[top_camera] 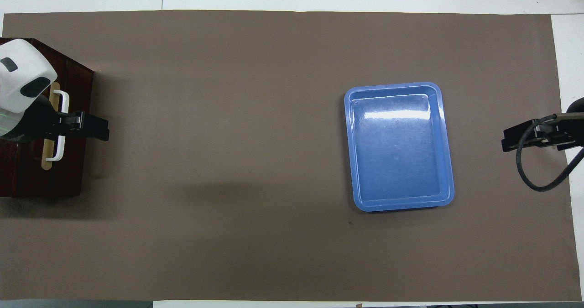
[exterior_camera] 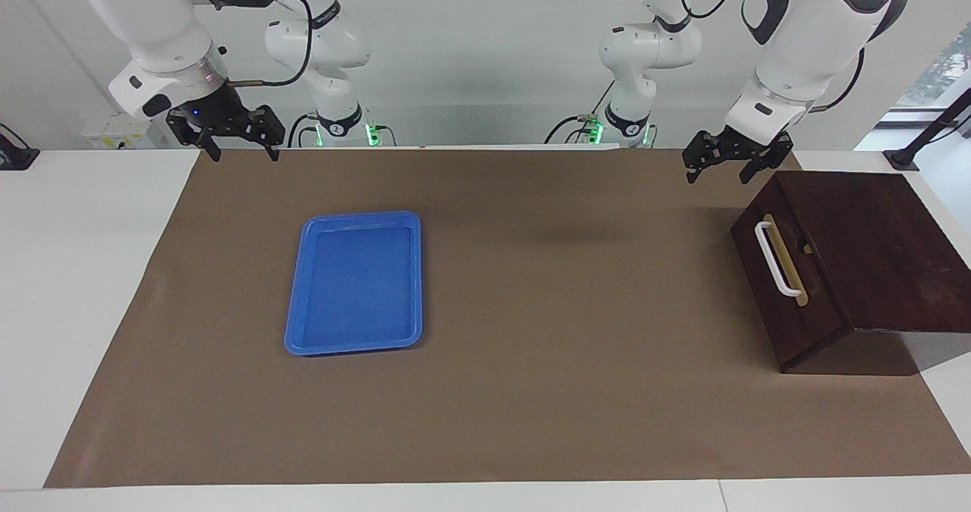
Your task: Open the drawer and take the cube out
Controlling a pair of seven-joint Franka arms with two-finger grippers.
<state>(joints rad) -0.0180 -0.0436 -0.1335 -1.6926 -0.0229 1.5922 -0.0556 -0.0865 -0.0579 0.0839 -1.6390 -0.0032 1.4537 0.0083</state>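
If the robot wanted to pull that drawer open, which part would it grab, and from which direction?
Probably the white handle on the drawer front. It is a bar standing off a tan strip, leaving a gap for a finger. Its front faces the tray, so the open left tool, hanging nearby, would come in from that side.

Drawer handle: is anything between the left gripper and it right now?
Nothing visible. The left gripper hangs open in the air over the mat beside the wooden box, and the white handle on the shut drawer faces bare mat. The cube is not in view.
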